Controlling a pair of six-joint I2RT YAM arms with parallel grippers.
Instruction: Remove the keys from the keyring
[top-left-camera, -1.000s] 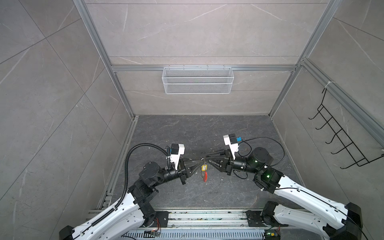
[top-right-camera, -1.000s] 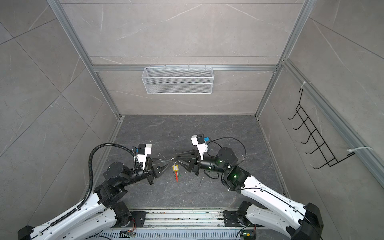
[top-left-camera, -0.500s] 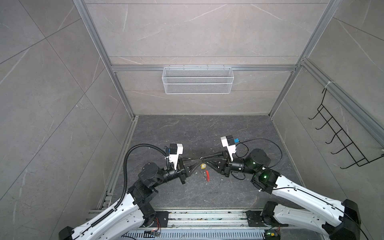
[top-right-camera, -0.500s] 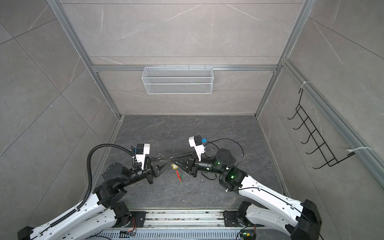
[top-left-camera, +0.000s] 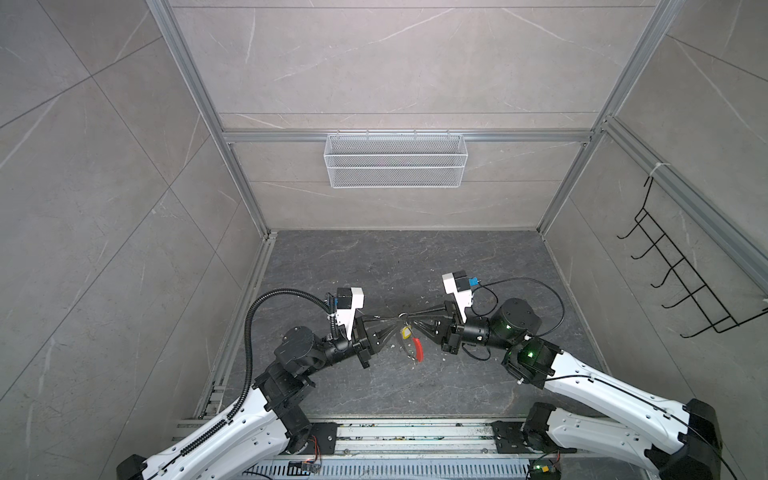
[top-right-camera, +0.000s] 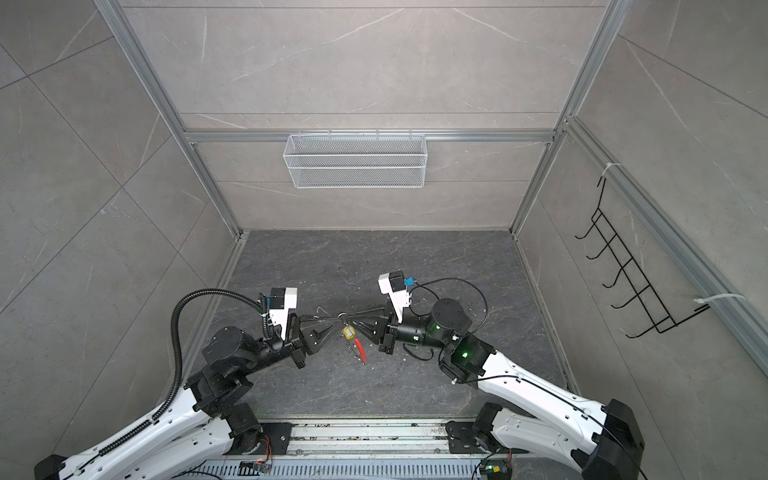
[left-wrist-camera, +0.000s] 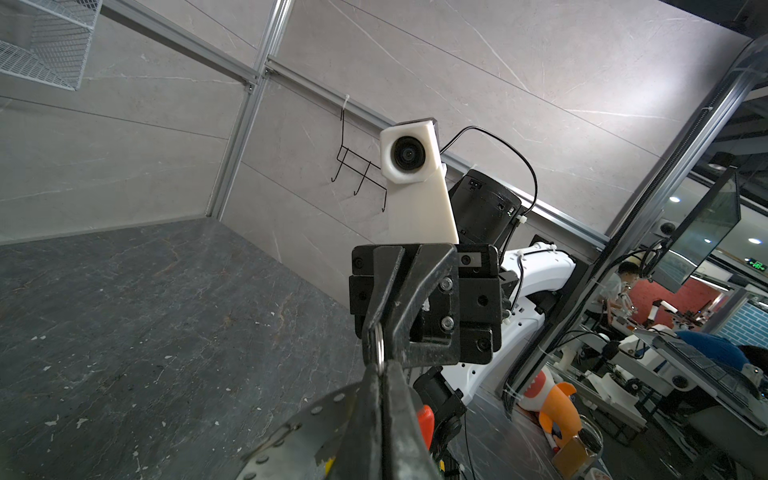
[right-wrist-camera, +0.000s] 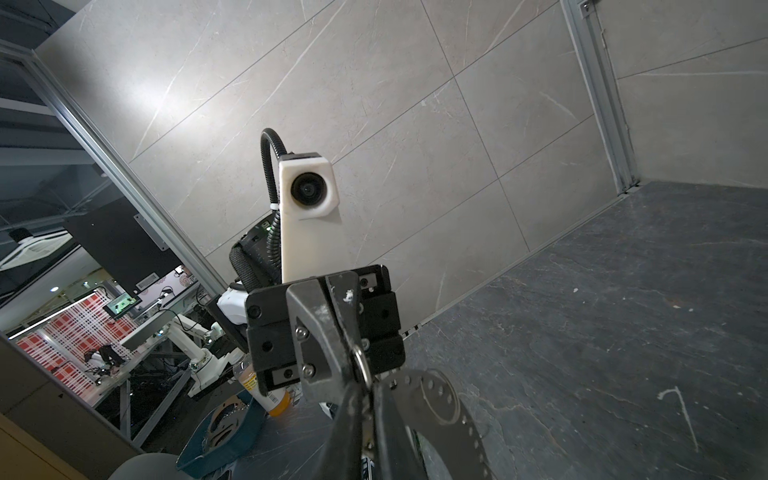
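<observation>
Here the left hand (top-left-camera: 396, 328) and right hand (top-left-camera: 409, 326) meet tip to tip, both clamped on a small ring (top-left-camera: 402, 327); the yellow-tagged key (top-left-camera: 406, 332) and red-sleeved keyring (top-left-camera: 418, 349) dangle beneath them.

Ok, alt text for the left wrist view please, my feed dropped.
Both tools meet tip to tip, each shut on the same small metal ring: the left tool in the foreground, the right tool facing it. Behind, the right arm's white wrist camera looks back, and part of the keyring's red sleeve shows beside the left tool.
</observation>
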